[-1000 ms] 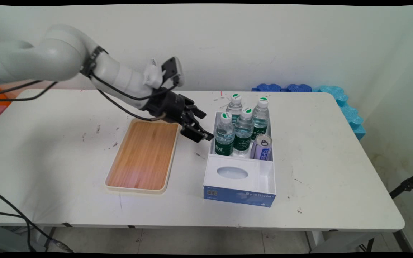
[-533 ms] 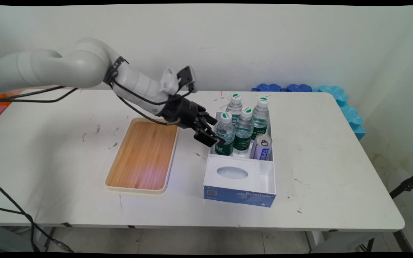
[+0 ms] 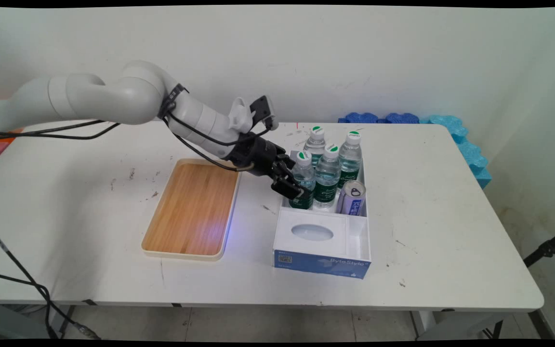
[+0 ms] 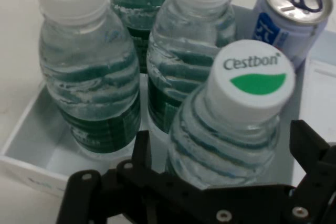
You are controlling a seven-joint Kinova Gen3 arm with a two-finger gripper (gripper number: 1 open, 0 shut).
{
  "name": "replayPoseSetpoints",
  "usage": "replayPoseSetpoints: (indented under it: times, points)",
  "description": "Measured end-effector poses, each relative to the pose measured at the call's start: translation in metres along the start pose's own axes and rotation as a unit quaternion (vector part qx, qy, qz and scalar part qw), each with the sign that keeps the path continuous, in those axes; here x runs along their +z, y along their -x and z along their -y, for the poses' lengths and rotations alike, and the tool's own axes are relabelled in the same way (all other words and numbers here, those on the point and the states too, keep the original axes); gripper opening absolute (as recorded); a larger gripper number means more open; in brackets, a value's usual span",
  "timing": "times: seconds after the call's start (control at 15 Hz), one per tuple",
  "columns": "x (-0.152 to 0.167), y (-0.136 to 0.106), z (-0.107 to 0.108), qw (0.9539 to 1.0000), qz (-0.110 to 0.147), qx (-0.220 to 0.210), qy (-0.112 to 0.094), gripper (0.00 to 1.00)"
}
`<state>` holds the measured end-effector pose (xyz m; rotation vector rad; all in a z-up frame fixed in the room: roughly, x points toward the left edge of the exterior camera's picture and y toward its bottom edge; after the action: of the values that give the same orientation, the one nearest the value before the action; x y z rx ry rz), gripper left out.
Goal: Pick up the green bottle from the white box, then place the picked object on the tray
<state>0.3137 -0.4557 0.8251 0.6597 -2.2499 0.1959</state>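
The gripper (image 4: 223, 153) is spread wide, one finger (image 4: 142, 148) on each side of the nearest water bottle (image 4: 231, 129) — neither finger visibly presses the bottle's body, so it grips nothing. In the main view the gripper (image 3: 293, 185) sits at the left wall of the white box (image 3: 357, 238), level with that bottle's (image 3: 302, 180) green label.

This bottle stands upright at the box's near-left end of a cluster of four; its white cap (image 4: 250, 80) carries a green mark and the word "Cestbon". Three other water bottles (image 3: 328, 176) stand just beside and behind it, and a blue-and-white can (image 3: 352, 196) with a pull-tab leans at their right. In the box's near part lies a white panel with an oval opening (image 3: 312, 232).

To the left of the box, apart from it, a wooden tray (image 3: 191, 207) lies flat on the white table (image 3: 441, 207). Blue foam pieces (image 3: 455, 132) line the table's far right edge.
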Motion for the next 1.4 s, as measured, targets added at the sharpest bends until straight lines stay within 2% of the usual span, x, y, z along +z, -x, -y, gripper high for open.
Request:
replayPoseSetpoints:
  times: [0.4, 0.47, 1.07, 1.4]
  points:
    - [0.010, 0.002, 0.003, 1.0000, 0.002, -0.003, -0.002, 1.00]
    - [0.011, 0.003, 0.003, 1.0000, 0.002, -0.003, -0.002, 0.00]
    - [0.001, 0.003, -0.002, 1.0000, -0.005, 0.003, 0.003, 0.00]
    - [-0.036, -0.006, -0.008, 0.9994, -0.028, 0.022, 0.002, 0.00]
